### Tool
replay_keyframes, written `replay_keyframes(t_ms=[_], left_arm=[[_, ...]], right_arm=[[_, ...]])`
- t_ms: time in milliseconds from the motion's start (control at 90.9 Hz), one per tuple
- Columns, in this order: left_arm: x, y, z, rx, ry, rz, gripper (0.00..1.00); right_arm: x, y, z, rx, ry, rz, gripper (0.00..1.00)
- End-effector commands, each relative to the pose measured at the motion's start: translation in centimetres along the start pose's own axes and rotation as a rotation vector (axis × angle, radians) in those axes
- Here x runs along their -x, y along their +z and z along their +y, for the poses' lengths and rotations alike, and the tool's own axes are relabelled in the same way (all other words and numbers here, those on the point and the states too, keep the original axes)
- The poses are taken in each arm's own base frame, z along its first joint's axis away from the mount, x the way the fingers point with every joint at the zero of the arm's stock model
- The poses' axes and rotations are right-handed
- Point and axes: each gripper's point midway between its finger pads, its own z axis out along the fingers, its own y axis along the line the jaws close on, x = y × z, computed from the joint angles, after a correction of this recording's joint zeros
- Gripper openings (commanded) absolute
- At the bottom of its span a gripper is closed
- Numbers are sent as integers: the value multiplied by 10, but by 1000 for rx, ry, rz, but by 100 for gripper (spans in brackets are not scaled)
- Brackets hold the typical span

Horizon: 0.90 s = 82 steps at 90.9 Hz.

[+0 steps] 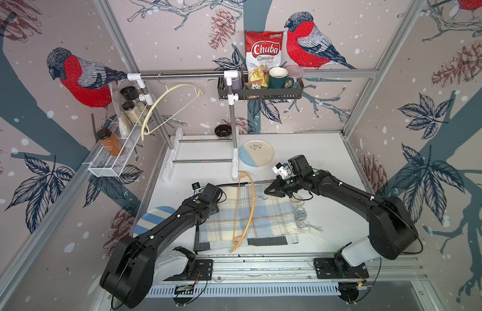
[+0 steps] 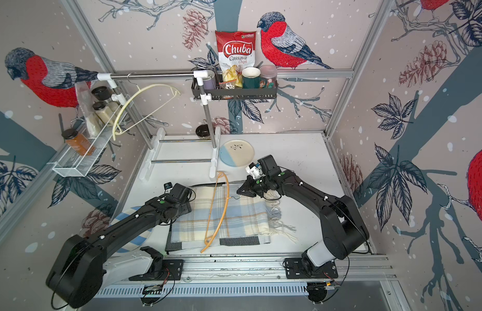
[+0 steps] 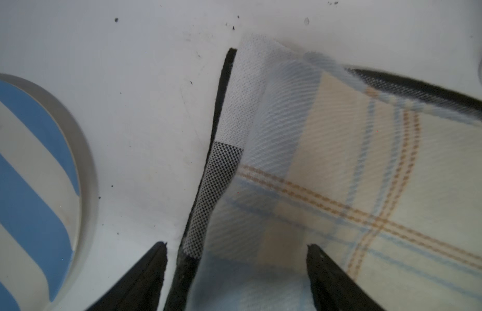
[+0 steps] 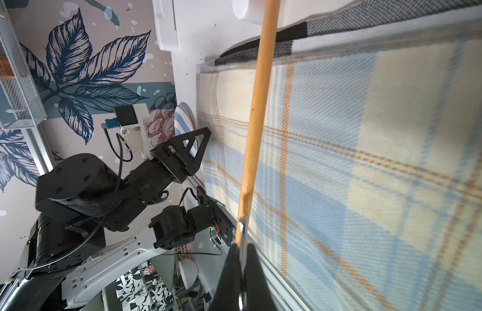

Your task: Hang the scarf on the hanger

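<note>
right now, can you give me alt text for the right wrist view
The shut right gripper pinches the metal hook of the orange hanger, which stretches over the plaid scarf. The left arm is at the scarf's left edge.

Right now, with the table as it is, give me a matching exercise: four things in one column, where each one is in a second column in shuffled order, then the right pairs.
Things:
1. orange hanger
2. cream hanger
3. chip bag
4. striped plate

Places:
A. standing in the black wall basket
B. lying on the scarf, its hook gripped by the right jaws
C. on the table beside the scarf
D. hooked on the metal rail

Pairs: 1-B, 2-D, 3-A, 4-C
</note>
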Motion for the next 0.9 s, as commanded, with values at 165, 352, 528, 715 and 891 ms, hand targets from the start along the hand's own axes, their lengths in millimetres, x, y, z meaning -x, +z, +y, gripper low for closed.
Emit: replay_keyframes(t_ms=[165,352,528,715,891], left_arm=[[4,6,-10,-19,17,11,36],[21,-15,-51,-241,78,-17,0],[32,-82,-133,-765,150,-63,0],[-16,-124,-222,-1088,296,44,0],[-54,-82,-270,-1091,282,165,0]], right_arm=[[-6,-4,-1,8,-21,25,0],[-6,-9,-6,-10,-18,19,0],[-9,-14,-17,-56,-9,18,0],[-14,-18,-33,-109,2,19,0],[-19,-22,-38,-116,28,11,0]])
